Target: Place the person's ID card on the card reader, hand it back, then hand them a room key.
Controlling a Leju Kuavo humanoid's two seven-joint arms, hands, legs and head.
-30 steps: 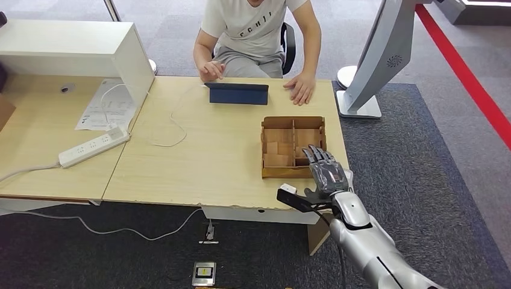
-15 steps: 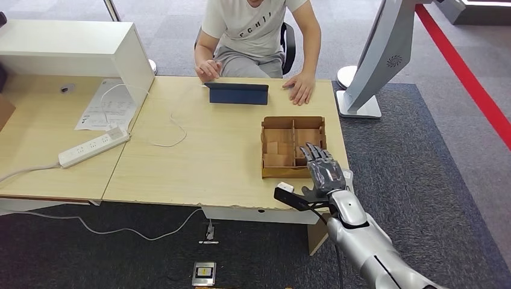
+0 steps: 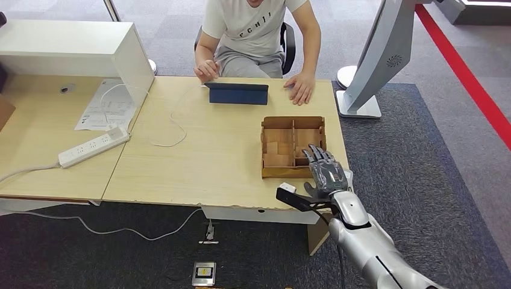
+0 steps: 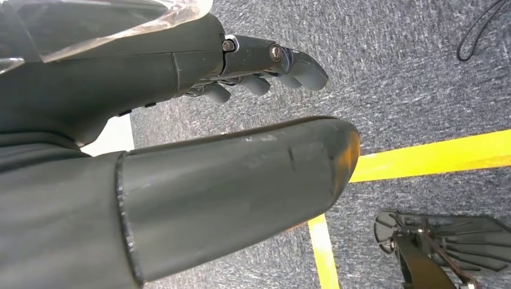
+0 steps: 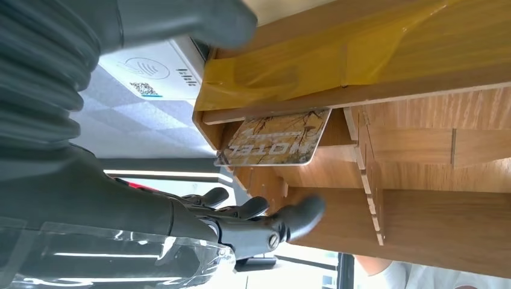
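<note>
2 of the 3 steps look finished, judging by how things lie: no ID card lies on the table (image 3: 199,162), and the right hand (image 3: 325,174) is already at the wooden divided box (image 3: 293,146) at the table's 4 o'clock corner. That reads as the room-key stage, though nothing here proves the ID card went back.

In the head view the right hand hangs over the box's near right compartment with its fingers apart and nothing between them. The right wrist view shows the fingers (image 5: 289,220) spread beside a wooden partition, with a room key (image 5: 274,139) marked HOTEL leaning in a compartment close by; the fingers are apart from it, not touching.

Across the table at 12 o'clock sits a person (image 3: 256,30), one hand (image 3: 300,88) flat on the tabletop beside a dark blue tablet stand (image 3: 238,93). Whether that stand is the card reader I cannot tell.

Left to do, as I judge it: close on the key, lift it free of the box, and carry it toward 12 o'clock to the person. The left hand (image 4: 181,150) hangs over grey carpet, fingers loosely curled and holding nothing.
</note>
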